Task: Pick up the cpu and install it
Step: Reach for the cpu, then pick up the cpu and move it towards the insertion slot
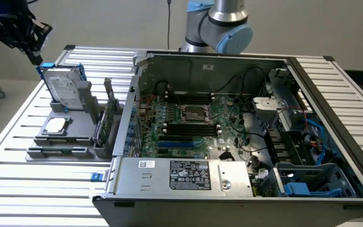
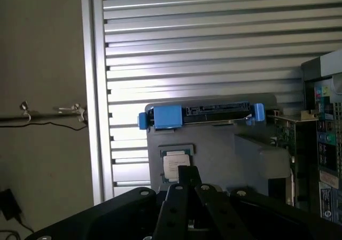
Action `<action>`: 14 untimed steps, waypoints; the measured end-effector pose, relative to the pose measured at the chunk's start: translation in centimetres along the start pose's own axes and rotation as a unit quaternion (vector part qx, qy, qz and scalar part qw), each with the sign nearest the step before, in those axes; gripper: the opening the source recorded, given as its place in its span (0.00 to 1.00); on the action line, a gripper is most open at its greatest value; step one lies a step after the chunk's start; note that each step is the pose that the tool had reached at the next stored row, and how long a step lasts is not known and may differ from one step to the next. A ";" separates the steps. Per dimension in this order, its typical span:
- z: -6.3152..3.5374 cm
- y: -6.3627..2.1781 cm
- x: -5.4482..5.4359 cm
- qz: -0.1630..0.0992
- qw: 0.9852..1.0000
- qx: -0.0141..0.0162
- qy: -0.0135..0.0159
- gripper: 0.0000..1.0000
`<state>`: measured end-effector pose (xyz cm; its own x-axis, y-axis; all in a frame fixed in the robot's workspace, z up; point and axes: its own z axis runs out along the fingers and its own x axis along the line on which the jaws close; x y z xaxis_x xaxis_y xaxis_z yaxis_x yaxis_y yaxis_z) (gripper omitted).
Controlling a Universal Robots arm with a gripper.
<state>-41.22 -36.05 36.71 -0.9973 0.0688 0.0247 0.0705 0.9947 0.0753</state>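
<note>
Ribbed silver metal slats form the counter [image 1: 17, 189] in the exterior view. An open computer case [image 1: 232, 210] lies on it toward the exterior view's right, its green motherboard [image 1: 226, 106] exposed, with a dark square socket [image 1: 193, 112] near the board's middle. Beside the case, on the exterior view's left, sits a grey holder [image 1: 62, 139]. A hard drive [image 1: 64, 87] in a blue frame stands upright at its far end, and the cpu [image 1: 55, 125], a small pale square, lies flat on the holder just in front of the drive. The black pincer [image 1: 35, 59] hangs above the drive's far corner, apart from the cpu, clenched with nothing in its grip. The robot arm [image 1: 222, 23] rises behind the case. In the wrist view, past the clenched pincer [image 2: 188, 171], the cpu [image 2: 175, 165] lies flat on the grey holder [image 2: 230, 154]. The blue-framed hard drive [image 2: 200, 113] stands edge-on beyond it, then the slatted counter [image 2: 214, 37]. Off the counter's edge is bare floor [image 2: 43, 63] with a thin cable [image 2: 43, 123].
</note>
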 end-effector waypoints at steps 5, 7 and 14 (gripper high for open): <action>0.05 0.00 0.0 0.000 1.000 0.000 0.000 0.11; 0.07 -0.01 0.0 0.000 1.000 0.000 0.000 0.11; 0.12 -0.01 0.0 0.000 1.000 0.000 0.000 0.23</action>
<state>-41.23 -36.05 36.58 -0.9973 0.0689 0.0245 0.0705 0.9947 0.0754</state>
